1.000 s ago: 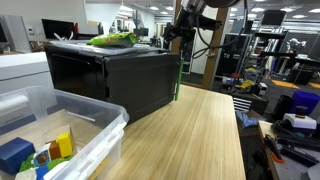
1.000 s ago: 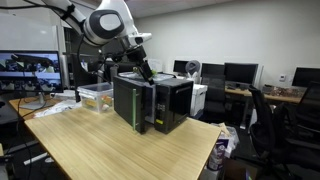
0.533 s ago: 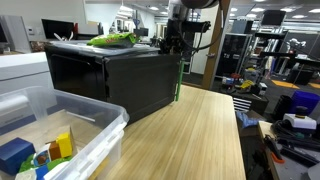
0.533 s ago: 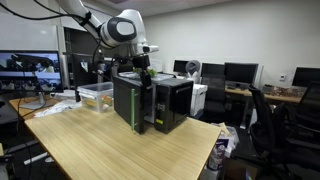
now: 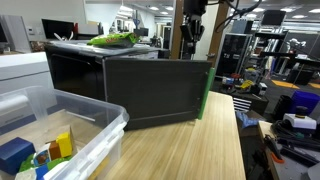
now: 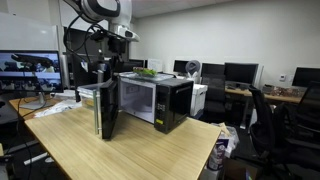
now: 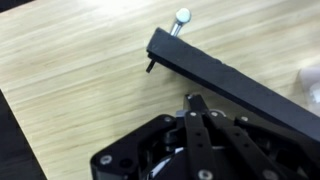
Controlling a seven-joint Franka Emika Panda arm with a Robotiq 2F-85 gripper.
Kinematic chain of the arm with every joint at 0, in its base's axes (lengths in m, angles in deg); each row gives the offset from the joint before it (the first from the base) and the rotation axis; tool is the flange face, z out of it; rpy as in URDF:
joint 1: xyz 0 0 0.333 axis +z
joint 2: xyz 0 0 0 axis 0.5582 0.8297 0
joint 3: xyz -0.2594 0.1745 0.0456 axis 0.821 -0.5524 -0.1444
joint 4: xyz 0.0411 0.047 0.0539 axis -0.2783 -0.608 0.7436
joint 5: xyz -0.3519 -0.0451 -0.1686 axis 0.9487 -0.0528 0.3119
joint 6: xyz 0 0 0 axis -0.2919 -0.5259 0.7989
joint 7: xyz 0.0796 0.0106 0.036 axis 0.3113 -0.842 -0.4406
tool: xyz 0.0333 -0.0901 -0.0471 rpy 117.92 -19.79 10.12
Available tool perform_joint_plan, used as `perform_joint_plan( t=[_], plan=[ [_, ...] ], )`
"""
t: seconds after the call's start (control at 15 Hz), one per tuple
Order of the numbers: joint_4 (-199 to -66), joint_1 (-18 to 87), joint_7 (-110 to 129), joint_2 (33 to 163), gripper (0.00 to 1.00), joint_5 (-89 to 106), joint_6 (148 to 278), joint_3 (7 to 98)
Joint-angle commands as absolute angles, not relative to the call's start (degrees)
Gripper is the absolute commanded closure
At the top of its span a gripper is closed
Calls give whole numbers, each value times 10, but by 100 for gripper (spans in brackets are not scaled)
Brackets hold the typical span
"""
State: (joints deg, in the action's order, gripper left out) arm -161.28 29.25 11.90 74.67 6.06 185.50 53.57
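Note:
A black microwave (image 6: 165, 100) stands on the wooden table (image 5: 215, 145), and its door (image 5: 160, 92) is swung wide open. Seen from the side, the door (image 6: 108, 105) sticks out toward the table's front. My gripper (image 5: 192, 28) hangs above the door's free edge, apart from it. In the wrist view the gripper (image 7: 193, 102) is shut with its fingertips pressed together and nothing between them. The door's top edge (image 7: 230, 85) runs as a black bar just past the fingertips, with a small silver pin (image 7: 182, 16) at its end.
A green object (image 5: 112, 39) lies on top of the microwave. A clear plastic bin (image 5: 90, 150) with coloured toys stands at the table's near corner. Desks, monitors (image 6: 238, 72) and chairs (image 6: 270, 125) surround the table.
The microwave door has swung from partly open to wide open. My gripper's jaws have closed from open to shut, and the gripper has moved along with the door's free edge.

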Motion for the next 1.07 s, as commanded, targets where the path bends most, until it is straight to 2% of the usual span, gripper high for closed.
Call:
perform_joint_plan(
  t=[0.0,0.07,0.13,1.0],
  plan=[
    [-1657,303,39,685,100,49,1769,533],
    [-1659,308,15,681,100,52,1744,533],
    [-1677,307,31,670,100,61,1792,530],
    [-1746,308,30,658,100,31,1961,539]
  ],
)
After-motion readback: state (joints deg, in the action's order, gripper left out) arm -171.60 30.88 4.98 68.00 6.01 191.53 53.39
